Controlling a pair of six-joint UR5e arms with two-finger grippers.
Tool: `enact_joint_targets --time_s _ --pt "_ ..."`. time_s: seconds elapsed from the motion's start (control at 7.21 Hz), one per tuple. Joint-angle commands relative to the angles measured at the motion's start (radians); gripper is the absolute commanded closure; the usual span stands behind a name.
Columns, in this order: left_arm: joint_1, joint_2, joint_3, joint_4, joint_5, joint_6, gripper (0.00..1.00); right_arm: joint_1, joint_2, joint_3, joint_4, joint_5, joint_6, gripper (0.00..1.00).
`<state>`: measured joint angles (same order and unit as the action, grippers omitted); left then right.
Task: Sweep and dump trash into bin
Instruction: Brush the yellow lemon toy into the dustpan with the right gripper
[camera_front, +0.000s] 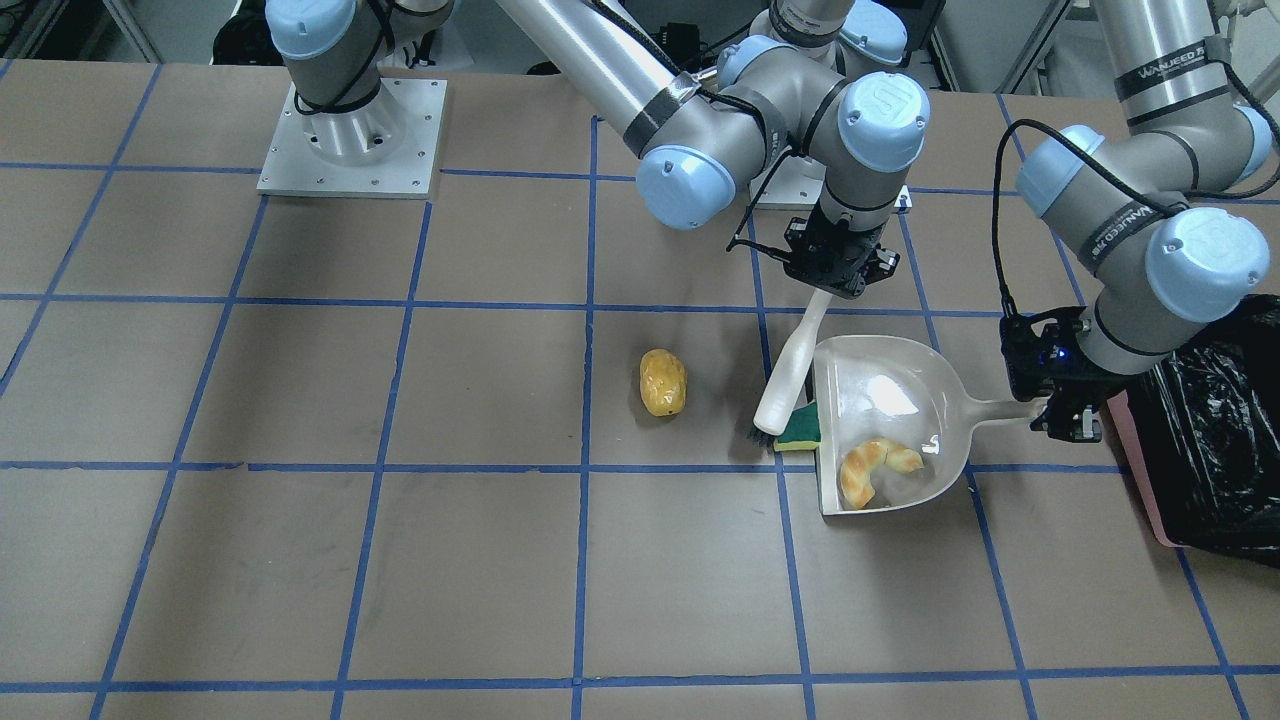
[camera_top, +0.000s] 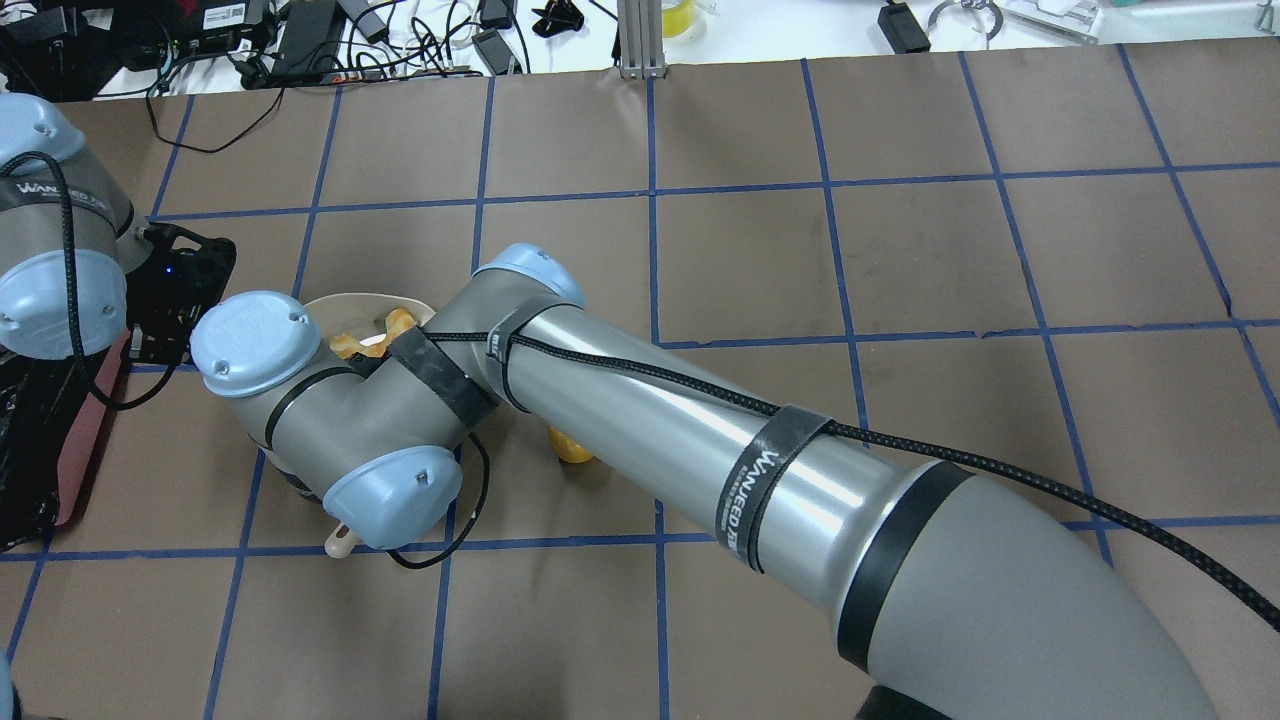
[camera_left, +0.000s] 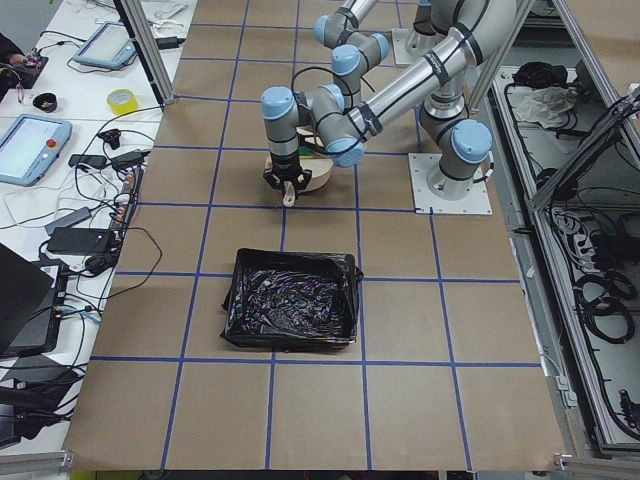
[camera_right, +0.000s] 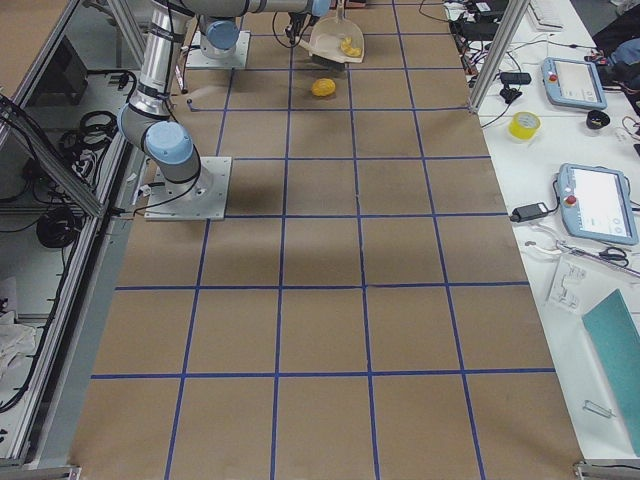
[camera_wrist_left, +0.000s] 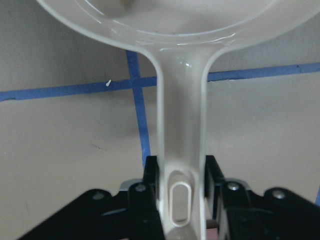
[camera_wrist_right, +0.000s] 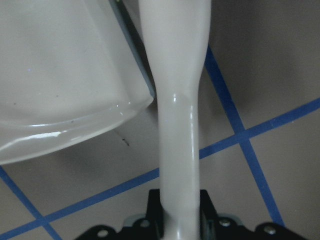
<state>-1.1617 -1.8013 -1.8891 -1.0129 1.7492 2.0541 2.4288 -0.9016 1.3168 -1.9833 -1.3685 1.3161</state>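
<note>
My left gripper (camera_front: 1065, 408) is shut on the handle of the beige dustpan (camera_front: 890, 400), as the left wrist view shows (camera_wrist_left: 182, 200). The croissant (camera_front: 875, 467) lies inside the pan. My right gripper (camera_front: 838, 280) is shut on the beige brush (camera_front: 790, 375), seen close up in the right wrist view (camera_wrist_right: 179, 215). The brush's dark bristles touch the green-and-yellow sponge piece (camera_front: 800, 428) at the pan's open lip. The potato-like lump (camera_front: 663, 382) lies on the table apart from the brush. The bin (camera_front: 1215, 430), lined with black plastic, stands just beside my left gripper.
The right arm's base plate (camera_front: 350, 140) is bolted at the table's robot side. Cables and chargers (camera_top: 300, 40) lie beyond the far edge. Side tables carry tablets (camera_right: 595, 200) and a tape roll (camera_right: 523, 124). Blue tape lines grid the brown table (camera_front: 300, 560).
</note>
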Motion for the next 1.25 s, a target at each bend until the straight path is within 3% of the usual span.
enact_joint_targets --time_s 0.0,0.42,0.55,0.83,1.11 --pt "-0.003 0.005 -0.007 0.0 0.0 0.001 1.0 0.0 0.029 -0.008 -0.041 -0.012 -0.041 1.0" --pt "-0.001 0.003 -0.007 -0.001 -0.002 0.003 1.0 0.003 0.091 -0.157 -0.081 0.014 0.014 1.0" --pt "-0.001 0.003 -0.007 -0.001 -0.004 0.001 1.0 0.003 0.086 -0.175 -0.08 0.063 0.04 1.0" --pt "0.0 0.003 -0.005 0.0 -0.004 0.0 1.0 0.003 0.052 -0.174 -0.002 0.071 0.046 1.0" --pt "0.0 0.003 -0.005 0.0 -0.005 0.001 1.0 0.016 0.018 -0.175 -0.009 0.146 0.117 1.0"
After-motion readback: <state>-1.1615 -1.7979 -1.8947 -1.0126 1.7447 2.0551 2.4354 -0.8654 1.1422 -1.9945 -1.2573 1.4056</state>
